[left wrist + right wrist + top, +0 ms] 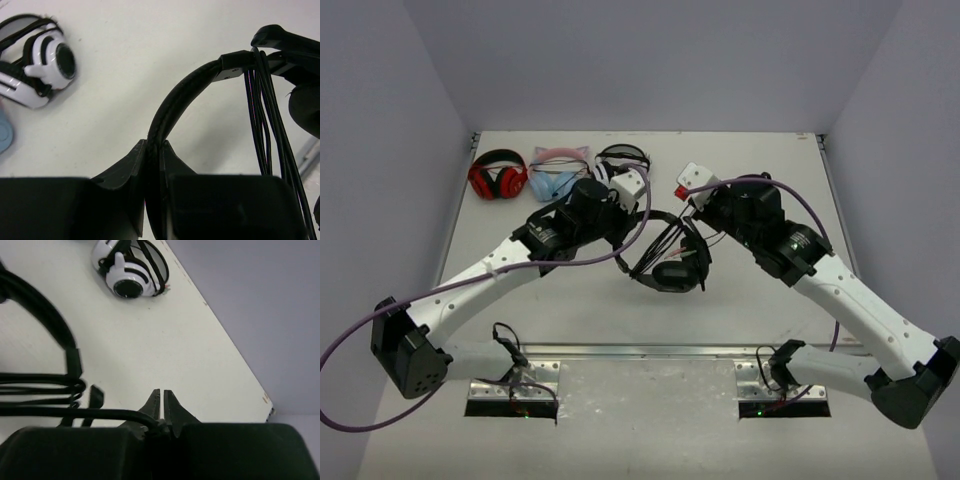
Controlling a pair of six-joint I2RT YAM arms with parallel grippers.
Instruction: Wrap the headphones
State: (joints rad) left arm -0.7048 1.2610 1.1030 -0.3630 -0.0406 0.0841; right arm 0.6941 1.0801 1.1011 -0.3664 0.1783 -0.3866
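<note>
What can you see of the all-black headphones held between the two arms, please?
The headphones are all black and matte, with an arched headband and thick ear cups. The fingers of the left gripper clamp the headband; several loops of thin cable hang over it near one cup's slider. The fingers of the right gripper pinch one cable strand. They appear central in the top view.

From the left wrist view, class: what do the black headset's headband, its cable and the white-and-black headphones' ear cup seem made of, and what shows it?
Headband: likely matte black leatherette over padding; fine grain, rounded edge.
Cable: thin rubber or plastic sheath, going by its slight sheen.
Ear cup: hard glossy white plastic; smooth moulded shape with highlights.
</note>
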